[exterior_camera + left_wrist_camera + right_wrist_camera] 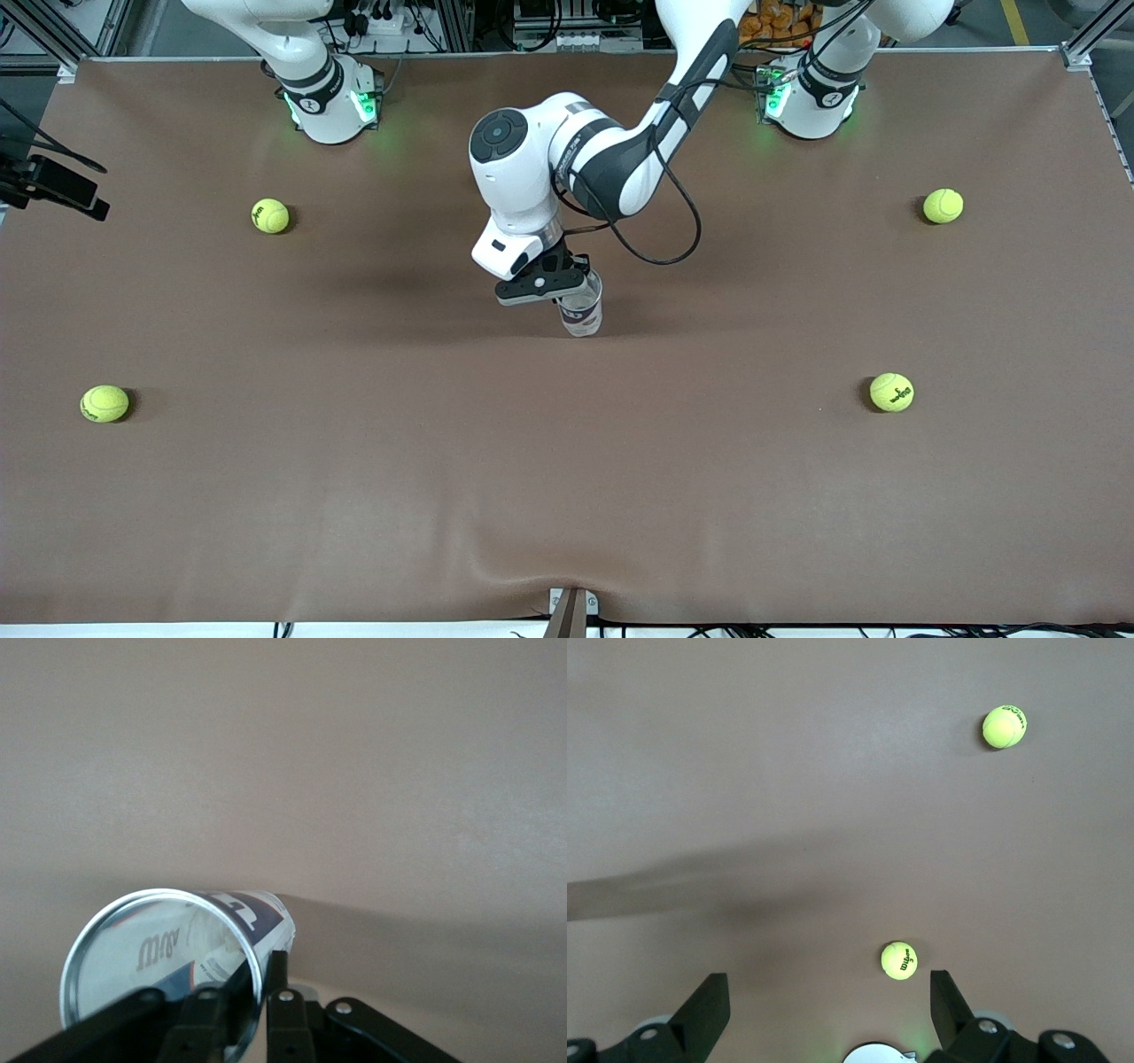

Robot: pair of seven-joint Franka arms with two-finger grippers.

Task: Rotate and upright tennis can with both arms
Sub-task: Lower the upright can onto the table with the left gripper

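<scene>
Your left gripper [567, 288] is clamped on the rim of the tennis can [582, 312], which looks upright mid-table. Remaining, I'd judge: release and retract. Right gripper [828, 1014] waits high over the table, jaws wide apart, holding nothing.

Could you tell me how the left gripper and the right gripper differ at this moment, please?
The left gripper is shut on the rim of the tennis can at the middle of the table; the right gripper is open and holds nothing. The left gripper's arm reaches out over the table, while the right arm waits high above two tennis balls. Both are black two-finger grippers.
</scene>
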